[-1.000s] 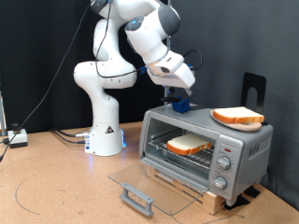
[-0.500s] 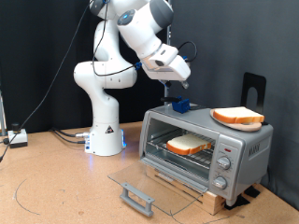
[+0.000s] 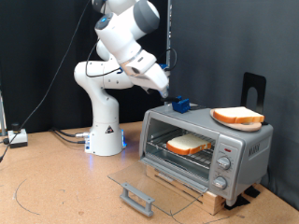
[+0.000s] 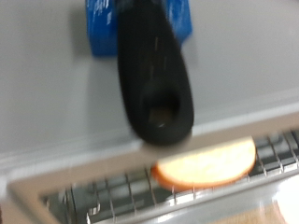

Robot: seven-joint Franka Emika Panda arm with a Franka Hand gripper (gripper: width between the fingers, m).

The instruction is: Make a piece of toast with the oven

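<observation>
- Right now the piece of toast (image 3: 191,144) lies flat on the wire rack (image 3: 177,155) inside the oven (image 3: 245,149), its pale face up and its brown crust showing at the edge; my wrist view shows the same slice (image 4: 206,165) on the rack bars.
- A second slice (image 3: 237,117) just like it sits on the oven's roof, toward the exterior view's right end.
- A small blue block (image 3: 180,105) also rests on the roof, near the end toward the exterior view's left; in the wrist view it (image 4: 98,28) shows as a blurred blue patch partly behind a dark handle (image 4: 154,70).
- The glass door (image 3: 154,187) is swung fully down and lies flat in front of the oven, its grey bar handle (image 3: 136,198) at the near edge.
- Two knobs (image 3: 224,165) line the oven's front panel on the exterior view's right.
- My end effector (image 3: 163,92) hangs in the air above and to the exterior view's left of the oven, just beside the blue block and well apart from both slices.
- It pinches nothing that I can see, and I cannot tell whether its fingers are spread or pressed together.
- My white arm (image 3: 117,47) rises from a base (image 3: 105,140) on the brown table (image 3: 56,182), against a black backdrop.
</observation>
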